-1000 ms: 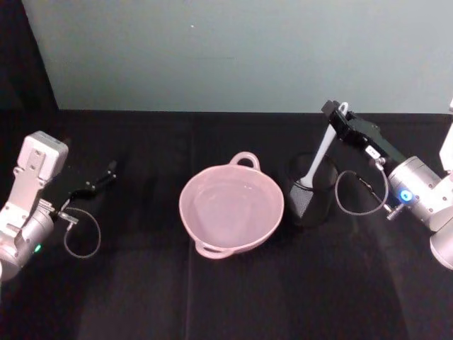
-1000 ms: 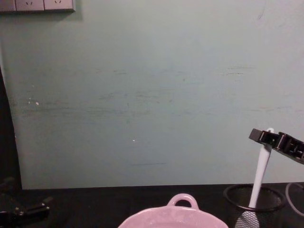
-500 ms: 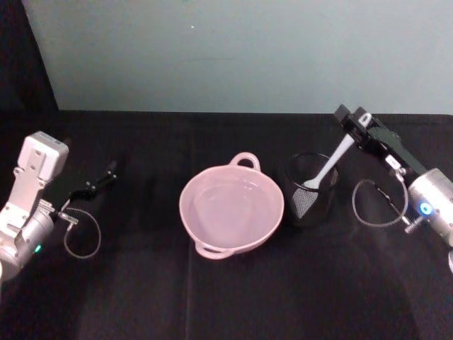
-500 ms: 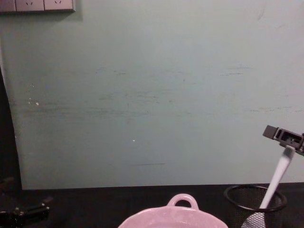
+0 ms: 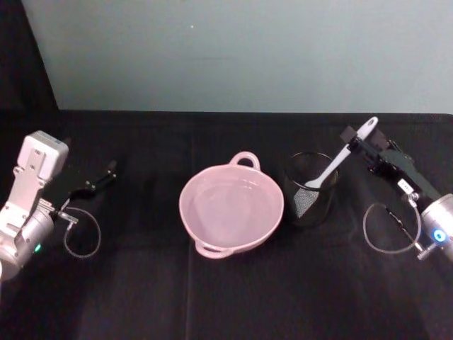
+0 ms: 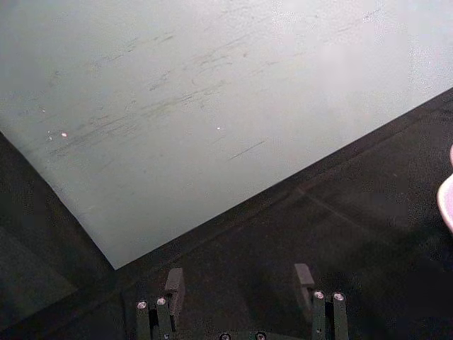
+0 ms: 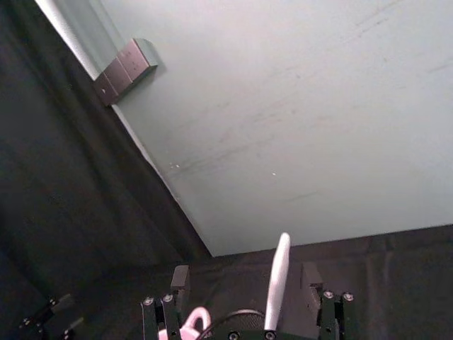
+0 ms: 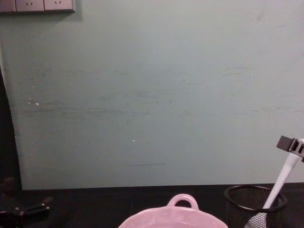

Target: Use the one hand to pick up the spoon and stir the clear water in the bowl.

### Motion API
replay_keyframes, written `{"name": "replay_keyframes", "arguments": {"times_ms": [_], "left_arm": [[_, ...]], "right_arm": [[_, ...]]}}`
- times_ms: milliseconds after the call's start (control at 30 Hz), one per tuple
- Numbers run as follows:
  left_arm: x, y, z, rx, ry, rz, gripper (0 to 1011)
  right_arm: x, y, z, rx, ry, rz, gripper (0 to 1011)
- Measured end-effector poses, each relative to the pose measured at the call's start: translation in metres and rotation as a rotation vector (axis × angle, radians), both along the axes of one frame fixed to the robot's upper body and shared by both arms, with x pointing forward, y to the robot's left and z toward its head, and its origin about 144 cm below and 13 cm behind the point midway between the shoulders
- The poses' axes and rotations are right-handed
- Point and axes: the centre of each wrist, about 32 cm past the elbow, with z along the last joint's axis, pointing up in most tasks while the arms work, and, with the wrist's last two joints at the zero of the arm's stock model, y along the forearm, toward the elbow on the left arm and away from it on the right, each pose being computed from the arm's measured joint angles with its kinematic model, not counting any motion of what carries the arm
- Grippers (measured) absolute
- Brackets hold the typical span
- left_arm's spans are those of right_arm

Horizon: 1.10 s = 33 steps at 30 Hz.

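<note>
The white spoon (image 5: 333, 166) stands slanted in a black wire-mesh cup (image 5: 311, 202), blade down inside and handle end up to the right. My right gripper (image 5: 359, 142) is at that handle end and is open. In the right wrist view the handle (image 7: 276, 283) rises between the spread fingers (image 7: 180, 278), touching neither. The pale pink bowl (image 5: 182, 205) sits mid-table, left of the cup, with clear water (image 5: 230, 209) in it. In the chest view the spoon (image 8: 280, 183) leans right under the right gripper (image 8: 292, 144).
My left gripper (image 5: 99, 177) rests open near the table's left side, far from the bowl; its fingers (image 6: 173, 283) are spread over the black cloth. A pale green wall (image 8: 152, 95) backs the table. The bowl's loop handle (image 8: 183, 199) faces the wall.
My right gripper has moved right and lower, tipping the spoon's handle to the right in the mesh cup. It gripped the handle's end a second ago and is now open around it. The left arm has not moved.
</note>
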Motion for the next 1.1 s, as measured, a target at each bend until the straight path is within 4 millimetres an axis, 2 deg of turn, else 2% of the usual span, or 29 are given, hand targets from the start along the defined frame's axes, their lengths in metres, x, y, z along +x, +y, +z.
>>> {"name": "replay_keyframes", "arguments": {"times_ms": [333, 667, 867, 1100], "left_arm": [[0.000, 0.000, 0.000, 0.000, 0.000, 0.000, 1011], [0.000, 0.000, 0.000, 0.000, 0.000, 0.000, 1011], [0.000, 0.000, 0.000, 0.000, 0.000, 0.000, 1011], [0.000, 0.000, 0.000, 0.000, 0.000, 0.000, 1011]], "right_arm": [[-0.012, -0.005, -0.005, -0.065, 0.054, -0.044, 1002], [-0.018, -0.016, 0.001, -0.319, 0.056, -0.161, 1003], [-0.007, -0.017, 0.007, -0.468, 0.030, -0.190, 1002], [0.020, -0.012, 0.010, -0.680, -0.015, -0.183, 1003]]}}
